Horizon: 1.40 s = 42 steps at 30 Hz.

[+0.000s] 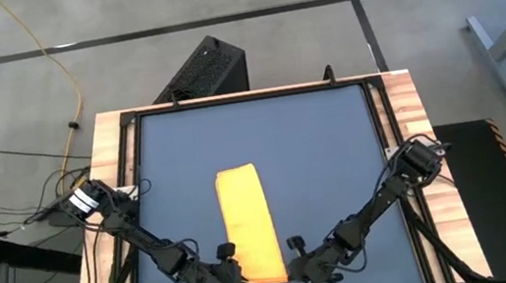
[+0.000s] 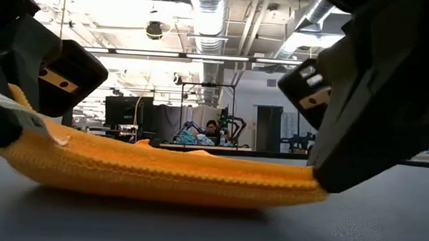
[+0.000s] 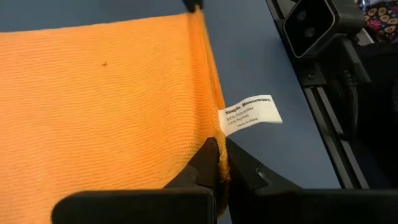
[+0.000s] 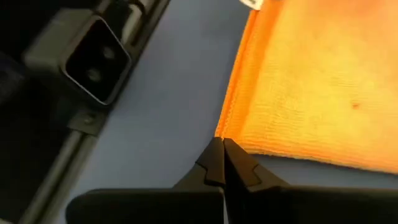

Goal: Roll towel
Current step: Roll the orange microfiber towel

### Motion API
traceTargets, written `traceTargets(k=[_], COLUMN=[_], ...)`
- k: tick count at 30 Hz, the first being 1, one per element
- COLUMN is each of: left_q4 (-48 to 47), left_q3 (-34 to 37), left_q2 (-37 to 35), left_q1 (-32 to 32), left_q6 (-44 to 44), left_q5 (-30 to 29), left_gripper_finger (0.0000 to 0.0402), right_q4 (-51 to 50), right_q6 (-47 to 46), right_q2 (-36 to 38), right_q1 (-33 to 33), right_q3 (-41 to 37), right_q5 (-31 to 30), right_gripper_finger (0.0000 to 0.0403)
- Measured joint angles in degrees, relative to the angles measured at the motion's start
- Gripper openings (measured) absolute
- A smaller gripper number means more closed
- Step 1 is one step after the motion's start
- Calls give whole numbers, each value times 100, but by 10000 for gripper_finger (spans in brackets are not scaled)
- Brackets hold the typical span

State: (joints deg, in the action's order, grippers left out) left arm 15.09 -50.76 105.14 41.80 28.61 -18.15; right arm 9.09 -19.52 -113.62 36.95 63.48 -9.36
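The towel (image 1: 249, 223) lies as a long yellow-orange strip on the blue mat (image 1: 314, 153), running from mid-table to the near edge. Its white tag (image 3: 250, 114) sticks out at the near left corner. My left gripper (image 1: 237, 281) is shut on that corner, and my right gripper (image 1: 297, 270) is shut on the near right corner. In the low view the near end (image 2: 177, 178) spans between the two grippers, its middle sagging onto the mat. My left gripper pinches the towel's near edge (image 3: 219, 157) between its two fingertips, just left of the tag. It comes slanting down from the table's left side. The corner (image 2: 22, 103) is raised off the mat. My right gripper pinches the near right corner (image 4: 225, 133) at the very tips of its fingers. It comes slanting down from the table's right side. The edge there looks like more than one layer, and the corner (image 2: 309, 187) sits just above the mat.
A wooden frame (image 1: 108, 152) with black rails borders the mat. A dark camera block (image 3: 314, 22) sits on the near rail close to both grippers. A black box (image 1: 208, 68) stands on the floor beyond the far edge. Bare mat lies on both sides of the towel.
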Motion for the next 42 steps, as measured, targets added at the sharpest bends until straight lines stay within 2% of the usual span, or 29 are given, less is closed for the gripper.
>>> traceTargets(k=[2, 11, 21, 28, 36, 42], left_q4=[2, 375, 318, 336, 319, 332], left_q3=[0, -2, -2, -2, -2, -2], left_q2=[0, 371, 365, 363, 361, 361], left_q1=[4, 141, 364, 414, 433, 452], left_q6=[42, 430, 568, 659, 661, 485], left_q5=[-45, -24, -265, -414, -313, -337], left_gripper_finger=[0, 0, 0, 0, 1, 1], right_q4=[31, 386, 314, -218, -315, -281], right_q6=[-215, -853, -2584, -3236, -3260, -2782], right_q2=[1, -7, -7, -7, -7, 25], right_q1=[-56, -236, -392, -418, -400, -314], right_q3=[0, 7, 4, 9, 9, 9], right_q5=[174, 170, 37, -104, -291, -229], right_gripper_finger=[11, 11, 12, 12, 12, 18])
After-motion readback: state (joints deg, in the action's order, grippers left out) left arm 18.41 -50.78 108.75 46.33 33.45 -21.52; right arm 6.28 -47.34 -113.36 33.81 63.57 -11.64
